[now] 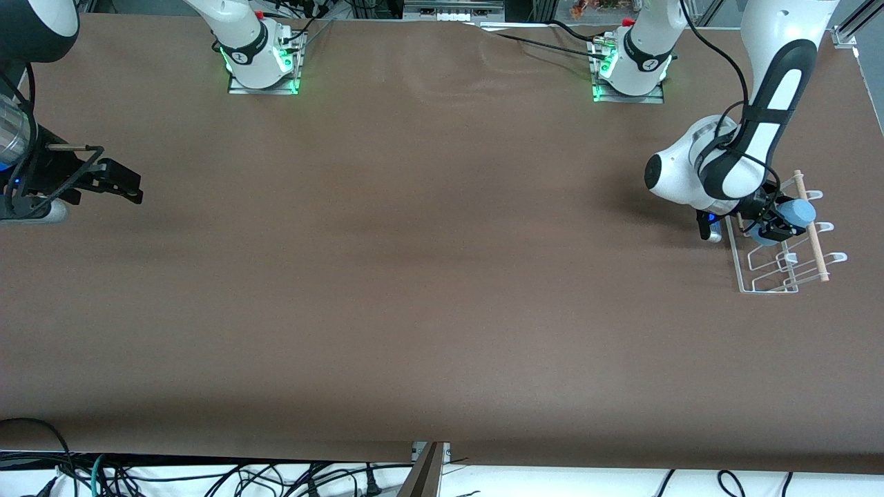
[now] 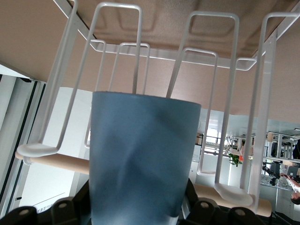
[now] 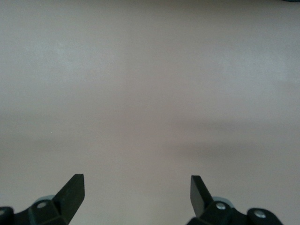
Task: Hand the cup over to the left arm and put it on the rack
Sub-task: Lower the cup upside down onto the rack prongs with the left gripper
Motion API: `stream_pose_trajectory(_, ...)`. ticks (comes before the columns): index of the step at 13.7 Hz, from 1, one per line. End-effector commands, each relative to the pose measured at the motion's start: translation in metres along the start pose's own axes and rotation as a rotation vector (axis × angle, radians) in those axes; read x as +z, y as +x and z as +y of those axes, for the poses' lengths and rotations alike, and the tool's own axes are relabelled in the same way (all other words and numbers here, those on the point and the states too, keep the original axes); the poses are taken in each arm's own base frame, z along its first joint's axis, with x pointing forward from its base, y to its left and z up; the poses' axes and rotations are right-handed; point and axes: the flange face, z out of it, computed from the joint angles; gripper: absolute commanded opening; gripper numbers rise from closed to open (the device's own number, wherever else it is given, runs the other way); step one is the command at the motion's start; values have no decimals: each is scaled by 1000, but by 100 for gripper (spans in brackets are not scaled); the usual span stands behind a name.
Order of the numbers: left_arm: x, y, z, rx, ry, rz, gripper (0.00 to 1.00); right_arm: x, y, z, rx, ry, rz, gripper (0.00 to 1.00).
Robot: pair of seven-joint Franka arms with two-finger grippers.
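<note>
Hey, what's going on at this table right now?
The left gripper is shut on a light-blue cup and holds it upside down over the white wire rack at the left arm's end of the table. In the left wrist view the cup sits in front of the rack's loops, so it is being placed. The right gripper waits open and empty over bare table at the right arm's end.

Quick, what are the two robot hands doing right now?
Left end effector: closed on the cup, at the rack.
Right end effector: open, holding nothing, waiting over the table.
</note>
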Motion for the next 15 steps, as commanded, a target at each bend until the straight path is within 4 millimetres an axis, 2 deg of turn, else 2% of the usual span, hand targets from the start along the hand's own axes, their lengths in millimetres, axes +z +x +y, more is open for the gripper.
stream_pose_trajectory(1,0,-1,-3,-6,33,-2,100,-2,-4,4,-10,-3,-2,100)
stream_pose_trajectory(5,-2,-5,-8,-21,37,-6,100,-1,-3,4,-10,-1,-4,100)
stream_pose_trajectory(7,-3,-14,-14,-39,43,-12,100,-1,-3,4,-10,-3,-4,100)
stream_pose_trajectory(11,-13,-45,-31,-129,0,-2,100,-1,-3,4,-10,-1,-4,100)
stream_pose_trajectory(15,-26,-83,-56,-332,-255,74,100,-1,-3,5,-8,-3,-2,100)
